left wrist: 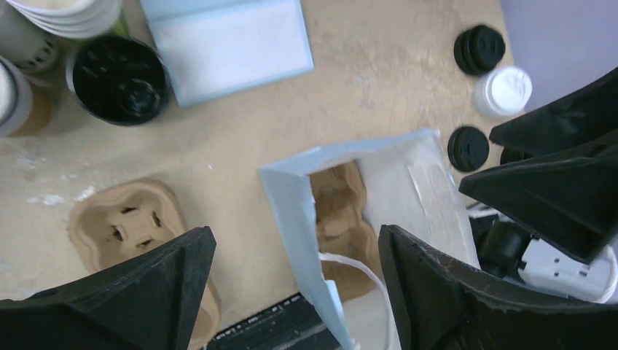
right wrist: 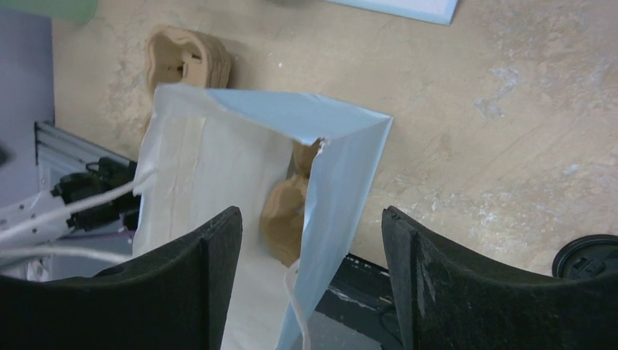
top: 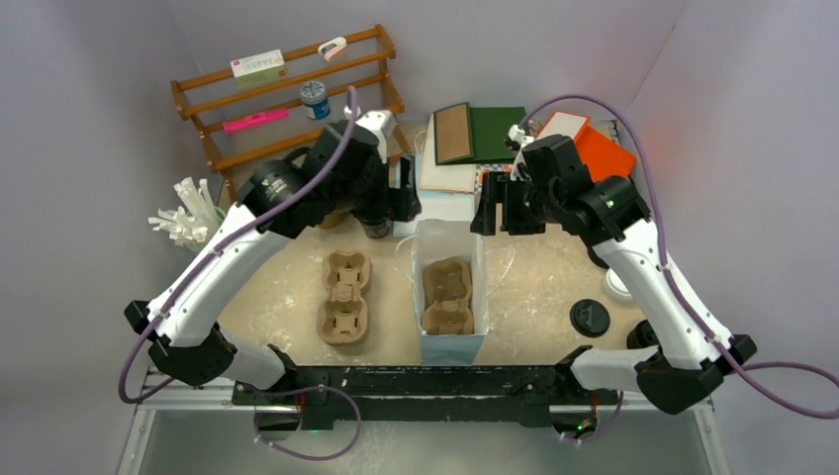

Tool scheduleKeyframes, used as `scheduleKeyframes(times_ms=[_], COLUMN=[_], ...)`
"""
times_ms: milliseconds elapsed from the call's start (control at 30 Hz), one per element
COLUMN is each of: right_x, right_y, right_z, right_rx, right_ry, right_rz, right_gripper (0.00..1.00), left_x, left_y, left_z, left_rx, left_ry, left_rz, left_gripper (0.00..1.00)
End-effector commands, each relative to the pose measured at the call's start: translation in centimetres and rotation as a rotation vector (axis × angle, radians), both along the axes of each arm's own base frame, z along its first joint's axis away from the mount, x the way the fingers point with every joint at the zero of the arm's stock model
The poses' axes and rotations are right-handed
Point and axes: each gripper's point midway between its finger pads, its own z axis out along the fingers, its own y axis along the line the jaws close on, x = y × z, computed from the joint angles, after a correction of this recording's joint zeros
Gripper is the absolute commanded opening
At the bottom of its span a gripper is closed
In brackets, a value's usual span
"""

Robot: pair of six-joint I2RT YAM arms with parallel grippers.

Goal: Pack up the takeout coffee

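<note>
Black lid [top: 591, 318]: lies loose on the tabletop [top: 539, 287], near right, apart from the bag.
Paper bag [top: 450, 348]: light blue, upright, mouth open; stands mid-table just beyond the arm bases, with white handle loops at the rim.
Carrier in bag [top: 445, 295]: brown moulded cup carrier lying on the bag's floor.
Loose carriers [top: 343, 297]: stack of the same brown carriers on the tabletop just left of the bag, not touching it.
White lids [left wrist: 503, 91]: small loose stack on the tabletop right of the bag and outside it; in the left wrist view it sits between two black lids. No finger touches it.
Left gripper [left wrist: 291, 237]: over the bag's far-left rim, jaws spread wide, nothing gripped.
Right gripper [right wrist: 312, 217]: over the bag's far-right rim, facing the left gripper, jaws spread wide, nothing gripped; the bag's wall runs below the gap.
Black-lined cup [left wrist: 120, 76]: beyond the loose carriers, just beside the stacked white cups [left wrist: 65, 14].
Flat bag [left wrist: 233, 44]: light blue, lying flat beyond the upright bag.
Green and brown boards [top: 480, 134]: far centre, lying flat and overlapping.
Wooden rack [top: 287, 99]: far left corner, small items on its rails.
</note>
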Motion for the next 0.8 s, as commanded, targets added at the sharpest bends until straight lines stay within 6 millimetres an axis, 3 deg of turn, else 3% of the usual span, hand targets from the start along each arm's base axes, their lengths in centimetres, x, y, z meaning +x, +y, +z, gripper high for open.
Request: scheduleKeyframes(times_ms=[0,267,467,600,767], right_x=[2.7,2.5,1.6,1.5,1.8], right_y=[-0.1,0.6,0.7,0.6,1.1], right_z=[0.9,-0.4,-2.0,-2.7,-3.5], right_rx=[-0.016,-0.035,-0.049,-0.057,-0.063], right_ry=[-0.052,0.002,0.05,0.053,0.06], right_rz=[-0.108,-0.078,-0.051,-0.04,-0.024], right_gripper=[0.7,0.62,0.51,0.46,0.39], left_x=[1.1,0.0,-0.5,0.0,0.7], left_y=[1.0,-4.0,-3.8,-3.0,-2.9], left_z=[1.5,-2.2,-4.8,-6.8,-7.7], left_rx=[-0.003,-0.082,-0.043,0.032,0.054], left_ry=[-0.014,0.192,0.24,0.261,0.244], left_rz=[-0.05,-0.286,-0.309,-0.28,-0.26], left_gripper=[0.86,0.8,0.76,0.68,0.51])
